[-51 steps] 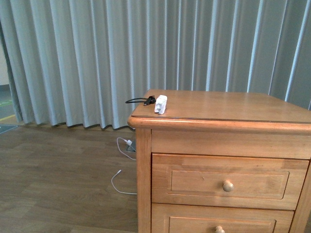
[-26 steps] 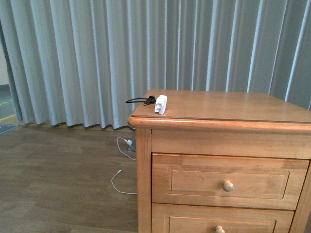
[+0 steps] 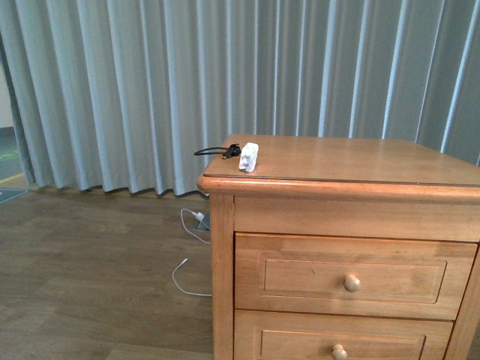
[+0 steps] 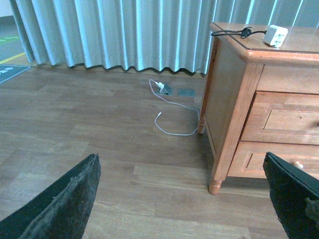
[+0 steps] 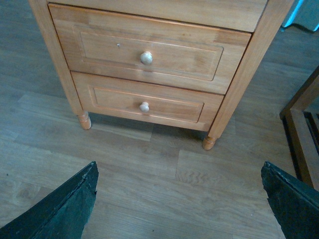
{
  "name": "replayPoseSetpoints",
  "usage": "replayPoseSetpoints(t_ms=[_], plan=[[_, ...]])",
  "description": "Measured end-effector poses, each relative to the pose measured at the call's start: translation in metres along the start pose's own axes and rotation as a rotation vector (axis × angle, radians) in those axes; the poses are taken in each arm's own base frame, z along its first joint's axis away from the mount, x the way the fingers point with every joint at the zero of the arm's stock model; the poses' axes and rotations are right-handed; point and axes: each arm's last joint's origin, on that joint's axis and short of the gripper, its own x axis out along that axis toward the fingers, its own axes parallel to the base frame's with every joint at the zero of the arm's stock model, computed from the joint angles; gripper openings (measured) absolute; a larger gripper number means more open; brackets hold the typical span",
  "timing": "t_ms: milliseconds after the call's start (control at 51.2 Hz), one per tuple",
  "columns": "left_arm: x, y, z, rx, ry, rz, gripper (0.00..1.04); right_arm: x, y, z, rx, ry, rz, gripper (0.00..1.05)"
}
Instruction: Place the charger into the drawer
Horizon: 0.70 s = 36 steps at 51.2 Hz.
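Observation:
The charger (image 3: 248, 157), a small white block with a black looped cable (image 3: 214, 152), lies on the cabinet top near its left front corner; it also shows in the left wrist view (image 4: 275, 35). The upper drawer (image 3: 352, 276) is shut, with a round knob (image 3: 351, 283); it also shows in the right wrist view (image 5: 144, 47). My left gripper (image 4: 184, 199) is open and empty, high above the floor, to the left of the cabinet. My right gripper (image 5: 179, 199) is open and empty, over the floor in front of the drawers. Neither arm shows in the front view.
The lower drawer (image 5: 147, 104) is shut below the upper one. A white cable with its plug (image 4: 172, 112) lies on the wooden floor left of the cabinet (image 3: 221, 247). Grey curtains (image 3: 150, 82) hang behind. A dark wooden frame (image 5: 304, 134) stands right of the cabinet.
The front view has shifted slightly: the cabinet sits a little higher. The charger and drawers have not moved.

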Motion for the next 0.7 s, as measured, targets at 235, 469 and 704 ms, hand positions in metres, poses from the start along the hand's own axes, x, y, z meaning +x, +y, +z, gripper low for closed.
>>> replayPoseSetpoints(t_ms=[235,469,704], plan=[[0.000,0.000,0.000,0.000,0.000,0.000,0.99,0.035,0.015,0.022,-0.034,0.039,0.035,0.97],[0.000,0.000,0.000,0.000,0.000,0.000,0.99,0.086,0.031,0.052,-0.033,0.037,0.038,0.97],[0.000,0.000,0.000,0.000,0.000,0.000,0.99,0.135,0.045,0.061,-0.009,0.047,0.013,0.97]])
